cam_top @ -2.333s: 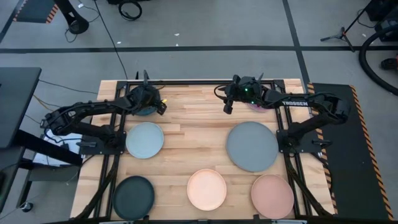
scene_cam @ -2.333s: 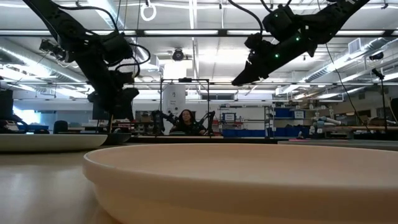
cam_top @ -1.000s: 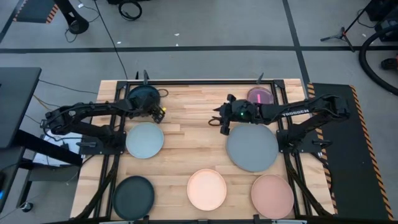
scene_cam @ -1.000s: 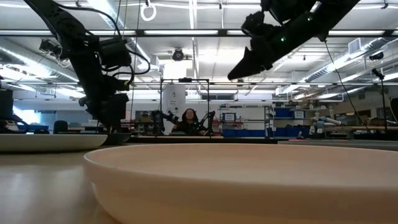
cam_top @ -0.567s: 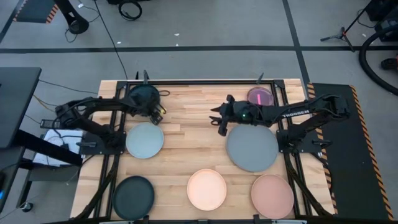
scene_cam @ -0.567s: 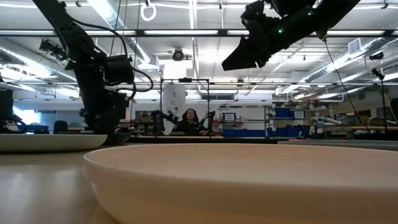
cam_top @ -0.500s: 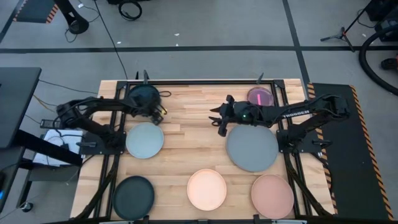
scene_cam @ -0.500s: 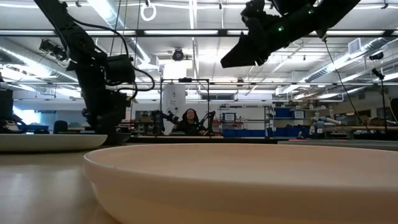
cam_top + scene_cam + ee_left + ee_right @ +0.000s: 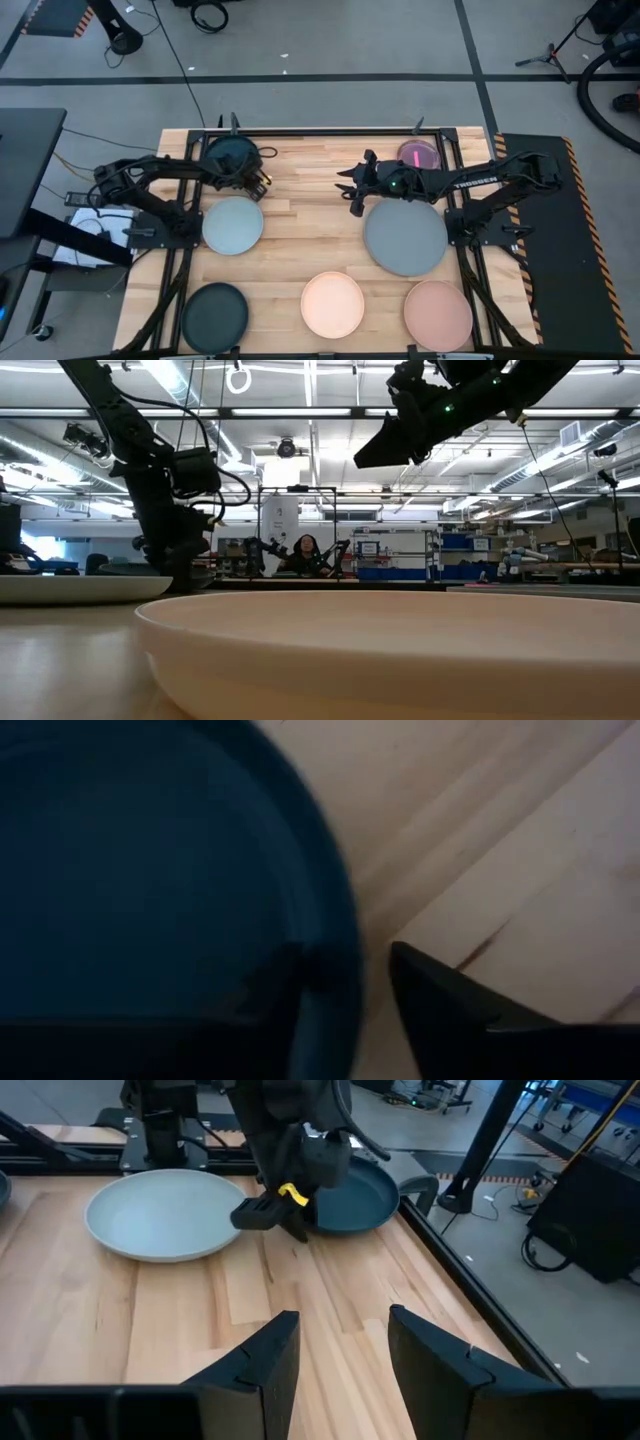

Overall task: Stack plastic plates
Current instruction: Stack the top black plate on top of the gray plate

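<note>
A dark teal plate (image 9: 228, 155) lies flat at the table's far left. My left gripper (image 9: 258, 181) is open and low at that plate's right rim (image 9: 340, 950), one finger inside it and one outside. My right gripper (image 9: 351, 196) is open and holds nothing. It hovers above bare wood, left of the large grey plate (image 9: 405, 236), and its wrist view shows its gap (image 9: 335, 1355) over the boards. Also lying flat are a pale blue-grey plate (image 9: 233, 225), a second dark plate (image 9: 215, 315), a cream plate (image 9: 333, 304), a pink plate (image 9: 437, 314) and a small purple plate (image 9: 418, 153). My left gripper comes at the dark teal plate's right rim (image 9: 345, 975) from above, one finger (image 9: 275, 985) inside the plate and the other finger (image 9: 430, 1005) outside. Bare wood shows between the outer finger and the rim. Whether the inner finger touches, I cannot tell. The plate lies flat on the table.
Black frame rails (image 9: 190, 200) run along both sides of the table, with the arm bases on them. Bare wood (image 9: 310, 215) lies between the two grippers. In the low view the cream plate (image 9: 380, 650) fills the foreground, and a person (image 9: 298, 552) sits far behind the table.
My left gripper has sunk lower at the dark teal plate's right rim, and its arm has drawn in toward the table. My right gripper has risen a little and moved toward the cream plate's side of the table. No plate has moved.
</note>
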Controlling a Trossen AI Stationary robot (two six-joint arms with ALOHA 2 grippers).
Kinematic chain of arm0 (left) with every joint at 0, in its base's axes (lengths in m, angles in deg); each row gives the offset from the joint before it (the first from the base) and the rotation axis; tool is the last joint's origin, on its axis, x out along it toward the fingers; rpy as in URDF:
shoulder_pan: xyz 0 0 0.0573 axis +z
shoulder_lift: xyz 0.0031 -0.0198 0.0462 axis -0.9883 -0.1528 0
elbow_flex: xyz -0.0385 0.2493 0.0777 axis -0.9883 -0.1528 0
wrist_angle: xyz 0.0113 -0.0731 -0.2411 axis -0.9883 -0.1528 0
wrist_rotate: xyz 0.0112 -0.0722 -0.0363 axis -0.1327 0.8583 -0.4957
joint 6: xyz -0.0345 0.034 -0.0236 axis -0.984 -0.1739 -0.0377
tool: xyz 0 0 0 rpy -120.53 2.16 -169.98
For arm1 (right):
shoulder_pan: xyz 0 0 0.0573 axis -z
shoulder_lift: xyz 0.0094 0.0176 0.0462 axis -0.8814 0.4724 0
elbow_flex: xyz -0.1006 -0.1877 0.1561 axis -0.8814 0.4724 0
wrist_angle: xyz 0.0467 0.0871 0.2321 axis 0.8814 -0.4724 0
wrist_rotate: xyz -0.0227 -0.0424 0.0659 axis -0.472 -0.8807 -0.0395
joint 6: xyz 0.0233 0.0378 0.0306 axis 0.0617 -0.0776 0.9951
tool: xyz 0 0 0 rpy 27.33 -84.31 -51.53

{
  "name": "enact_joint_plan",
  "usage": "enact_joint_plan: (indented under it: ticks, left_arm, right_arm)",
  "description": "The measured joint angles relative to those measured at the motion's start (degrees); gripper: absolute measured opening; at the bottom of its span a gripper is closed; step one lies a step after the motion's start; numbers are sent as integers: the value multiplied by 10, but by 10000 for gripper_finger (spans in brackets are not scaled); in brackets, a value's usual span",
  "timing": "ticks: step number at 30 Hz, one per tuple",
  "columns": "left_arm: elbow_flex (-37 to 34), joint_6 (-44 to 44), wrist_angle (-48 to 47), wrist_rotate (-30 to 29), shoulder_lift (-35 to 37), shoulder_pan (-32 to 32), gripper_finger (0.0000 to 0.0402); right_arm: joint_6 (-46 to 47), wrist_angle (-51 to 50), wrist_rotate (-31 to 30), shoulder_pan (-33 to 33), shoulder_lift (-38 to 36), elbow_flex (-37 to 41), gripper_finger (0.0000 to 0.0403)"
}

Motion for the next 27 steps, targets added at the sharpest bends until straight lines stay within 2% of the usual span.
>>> enact_joint_plan:
  ticks: [5, 7, 12, 17, 22, 27]
  left_arm:
    - [0, 14, -9, -23, 1, 16, 41]
    - [-1, 22, -15, -21, 18, 18, 16]
    - [15, 17, -54, -10, 100, -5, 26]
    - [47, -8, -106, 28, 192, -70, 23]
    - [75, -100, -219, 31, 236, -173, 17]
    - [103, -230, -325, 3, 235, -311, 17]
  right_arm:
    - [18, -9, 4, -1, 0, 0, 161]
    - [20, -11, 4, -2, 0, 0, 161]
    - [16, -11, 5, -4, 0, 0, 161]
    - [16, -11, 5, -4, 0, 0, 161]
    - [17, -19, 12, -7, 0, 0, 161]
    - [21, -18, 30, -9, 0, 0, 161]
